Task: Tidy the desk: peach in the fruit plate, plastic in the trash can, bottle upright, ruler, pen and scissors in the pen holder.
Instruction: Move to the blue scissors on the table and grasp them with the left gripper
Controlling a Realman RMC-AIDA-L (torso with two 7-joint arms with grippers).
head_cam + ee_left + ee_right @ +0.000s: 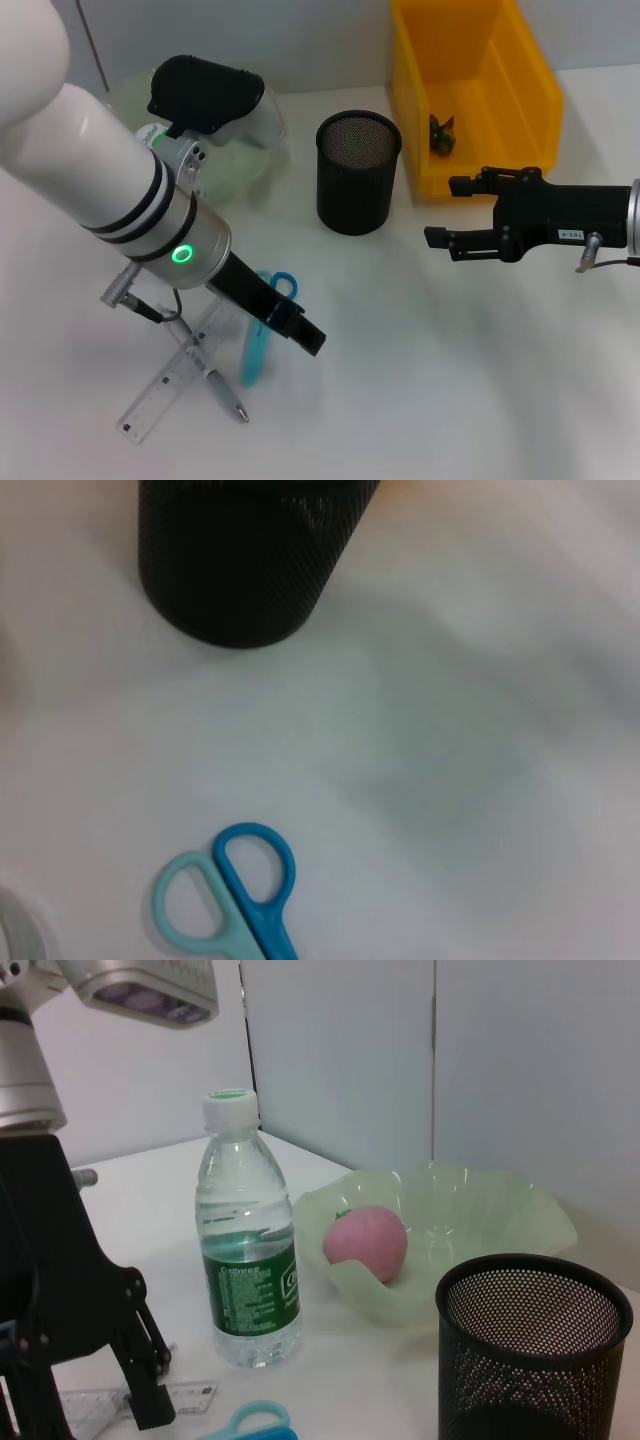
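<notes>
Black mesh pen holder at desk centre-rear. Yellow plastic bin just right of it, small dark scrap inside, possibly plastic. Pale green wavy fruit plate left of holder, pink peach in it. Clear water bottle with green label upright beside plate. Blue-handled scissors, clear ruler, silver pen lying front-left, pen across ruler.

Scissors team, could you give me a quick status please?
Left gripper low over the scissors, nothing held. Right gripper open, hovering beside pen holder. Ruler, pen still on desk.
</notes>
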